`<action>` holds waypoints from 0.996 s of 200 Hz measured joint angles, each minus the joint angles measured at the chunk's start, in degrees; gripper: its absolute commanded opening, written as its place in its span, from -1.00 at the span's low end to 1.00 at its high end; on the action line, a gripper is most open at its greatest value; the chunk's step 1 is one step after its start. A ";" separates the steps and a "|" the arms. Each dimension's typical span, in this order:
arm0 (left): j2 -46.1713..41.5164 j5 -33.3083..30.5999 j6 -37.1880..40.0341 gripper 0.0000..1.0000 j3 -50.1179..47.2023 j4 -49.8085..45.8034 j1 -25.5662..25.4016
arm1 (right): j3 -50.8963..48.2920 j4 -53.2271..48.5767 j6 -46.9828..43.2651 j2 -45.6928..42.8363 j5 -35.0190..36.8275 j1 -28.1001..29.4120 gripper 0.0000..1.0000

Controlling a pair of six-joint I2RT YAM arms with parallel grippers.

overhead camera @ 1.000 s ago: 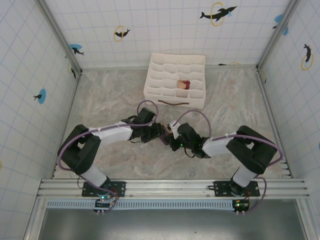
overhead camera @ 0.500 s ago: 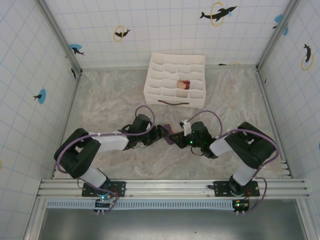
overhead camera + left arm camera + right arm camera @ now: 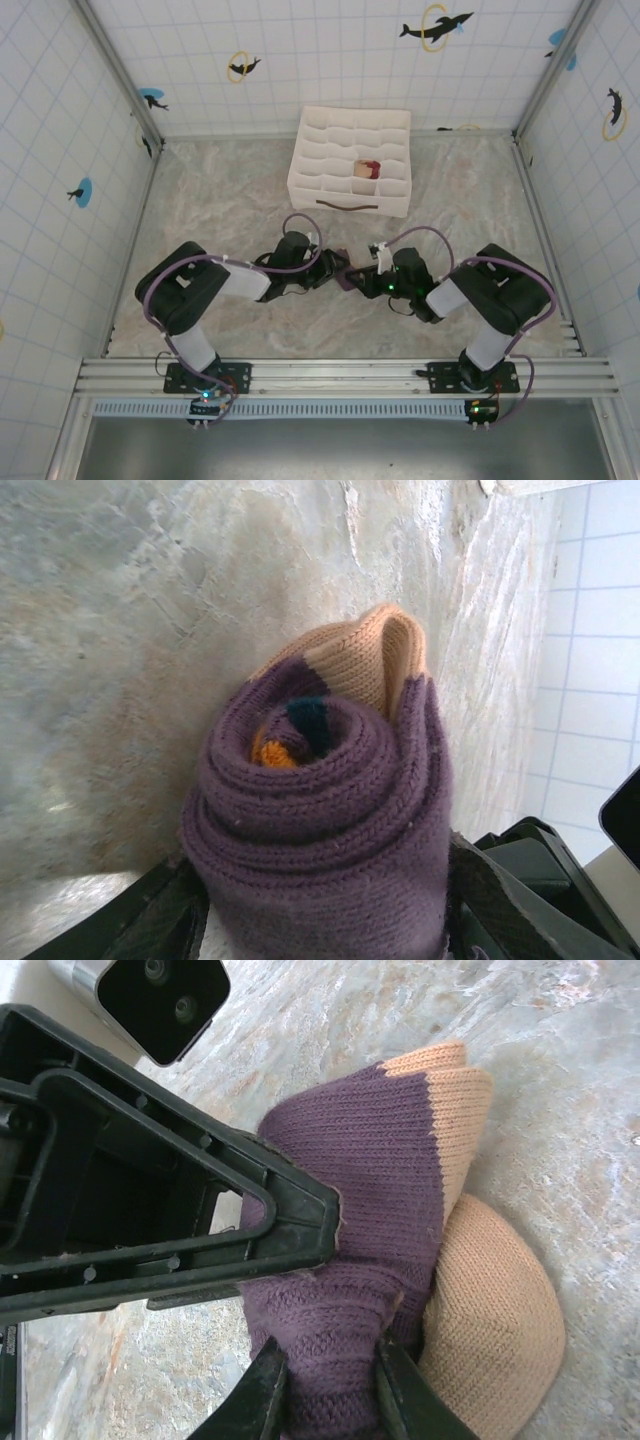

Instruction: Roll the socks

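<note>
Rolled purple sock (image 3: 320, 810), held from one side.
Right pincer (image 3: 325, 1388) pinches its fabric narrowly; left pincer (image 3: 330, 910) is closing around the roll on the desk (image 3: 120, 630).

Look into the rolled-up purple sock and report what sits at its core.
At the centre of the purple sock roll, a dark teal band and an orange patch show. Its knit layers cover anything wound deeper, so more cannot be seen.

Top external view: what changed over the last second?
The left claw, right claw and the purple sock roll between them drifted slightly right as the left elbow swung inward. The left claw was closing on the roll; the right kept its pinch. The organiser box and its beige sock stayed put.
</note>
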 measured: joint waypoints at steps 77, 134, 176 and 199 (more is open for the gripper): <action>5.14 0.37 -2.27 -0.23 2.34 4.94 -0.85 | -0.92 3.23 1.36 1.25 -0.59 -1.68 -0.70; 7.58 1.22 -2.84 -1.00 5.16 3.80 -0.98 | -2.60 6.14 2.25 1.75 -0.55 -2.58 -0.59; 7.80 1.42 2.82 -1.00 10.78 -5.84 -1.53 | -3.98 3.32 2.01 -1.64 -2.49 -4.83 -0.02; 7.80 1.46 7.89 -1.00 13.90 -11.85 -1.57 | -4.55 -5.90 0.57 -7.76 -3.76 -6.69 0.13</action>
